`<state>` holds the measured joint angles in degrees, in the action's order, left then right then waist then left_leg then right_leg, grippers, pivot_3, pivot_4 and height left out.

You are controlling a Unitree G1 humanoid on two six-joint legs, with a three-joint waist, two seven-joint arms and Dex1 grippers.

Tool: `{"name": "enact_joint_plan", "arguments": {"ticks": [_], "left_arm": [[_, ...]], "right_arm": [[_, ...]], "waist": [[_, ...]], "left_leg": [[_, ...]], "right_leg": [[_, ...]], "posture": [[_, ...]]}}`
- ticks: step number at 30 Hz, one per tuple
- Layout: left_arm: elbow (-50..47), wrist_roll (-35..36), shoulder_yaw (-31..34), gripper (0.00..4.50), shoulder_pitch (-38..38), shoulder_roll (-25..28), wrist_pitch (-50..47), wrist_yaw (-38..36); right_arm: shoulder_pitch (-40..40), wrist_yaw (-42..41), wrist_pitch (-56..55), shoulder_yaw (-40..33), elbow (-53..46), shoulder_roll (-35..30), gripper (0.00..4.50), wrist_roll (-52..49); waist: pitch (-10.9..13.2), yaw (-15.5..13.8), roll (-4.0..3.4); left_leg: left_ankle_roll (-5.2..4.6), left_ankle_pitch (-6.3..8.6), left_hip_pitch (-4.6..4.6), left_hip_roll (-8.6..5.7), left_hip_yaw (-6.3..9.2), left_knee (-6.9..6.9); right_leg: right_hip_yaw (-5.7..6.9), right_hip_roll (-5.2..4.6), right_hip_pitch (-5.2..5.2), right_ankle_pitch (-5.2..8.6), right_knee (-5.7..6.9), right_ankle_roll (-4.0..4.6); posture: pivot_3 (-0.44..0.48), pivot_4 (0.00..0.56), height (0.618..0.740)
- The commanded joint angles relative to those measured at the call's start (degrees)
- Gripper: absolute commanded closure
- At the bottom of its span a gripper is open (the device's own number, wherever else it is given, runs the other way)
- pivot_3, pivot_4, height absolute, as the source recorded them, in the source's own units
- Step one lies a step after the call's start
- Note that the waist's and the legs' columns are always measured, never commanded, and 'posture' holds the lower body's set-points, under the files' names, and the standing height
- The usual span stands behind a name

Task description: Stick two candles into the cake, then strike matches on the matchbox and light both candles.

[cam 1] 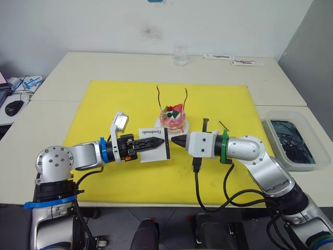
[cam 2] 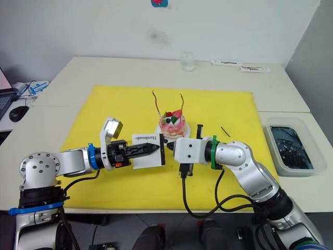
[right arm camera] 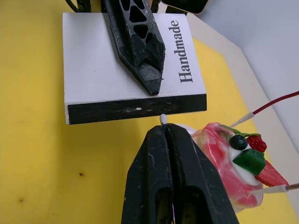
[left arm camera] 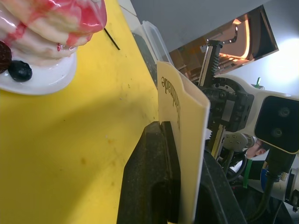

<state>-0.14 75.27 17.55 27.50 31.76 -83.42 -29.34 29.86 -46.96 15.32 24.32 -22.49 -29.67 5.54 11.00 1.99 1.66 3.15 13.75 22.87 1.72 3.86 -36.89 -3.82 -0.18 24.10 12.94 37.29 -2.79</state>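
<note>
Left gripper: I pinch the flat white cardboard matchbox steady.
Right gripper: pressed on a thin match (tip showing); I'd drag it firmly along the strip.

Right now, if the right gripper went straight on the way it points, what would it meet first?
Probably the matchbox: the right gripper, shut on a match, faces its black striking strip, held up by the left gripper.

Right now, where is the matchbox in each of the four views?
Left eye view: matchbox at centre, clamped in the left gripper.
Right eye view: just left of centre.
Left wrist view: edge-on, right of centre.
Right wrist view: upper middle, striking strip facing.
Shared landmark: the cake beside it.
</note>
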Motion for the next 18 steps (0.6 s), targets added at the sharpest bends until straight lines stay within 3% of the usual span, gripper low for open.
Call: {"name": "enact_joint_plan", "arguments": {"ticks": [1, 18], "left_arm": [[-1.1, 0.7, -0.2, 4.5, 0.2, -0.2, 0.4, -0.5], [-0.9, -0.5, -0.6, 4.5, 0.7, -1.2, 0.6, 0.9]], "right_arm": [[0.6, -0.3, -1.4, -0.2, -1.3, 0.7, 4.48, 0.1], [-0.1, -0.2, -2.0, -0.9, -1.4, 0.2, 4.48, 0.6]], "waist": [[0.0, 0.0, 0.0], [0.0, 0.0, 0.0]], "left_leg": [[0.0, 0.0, 0.0, 0.0, 0.0, 0.0], [0.0, 0.0, 0.0, 0.0, 0.0, 0.0]], "right_leg": [[0.0, 0.0, 0.0, 0.0, 0.0, 0.0], [0.0, 0.0, 0.0, 0.0, 0.0, 0.0]], "posture": [[0.0, 0.15, 0.74], [0.0, 0.15, 0.74]]}}
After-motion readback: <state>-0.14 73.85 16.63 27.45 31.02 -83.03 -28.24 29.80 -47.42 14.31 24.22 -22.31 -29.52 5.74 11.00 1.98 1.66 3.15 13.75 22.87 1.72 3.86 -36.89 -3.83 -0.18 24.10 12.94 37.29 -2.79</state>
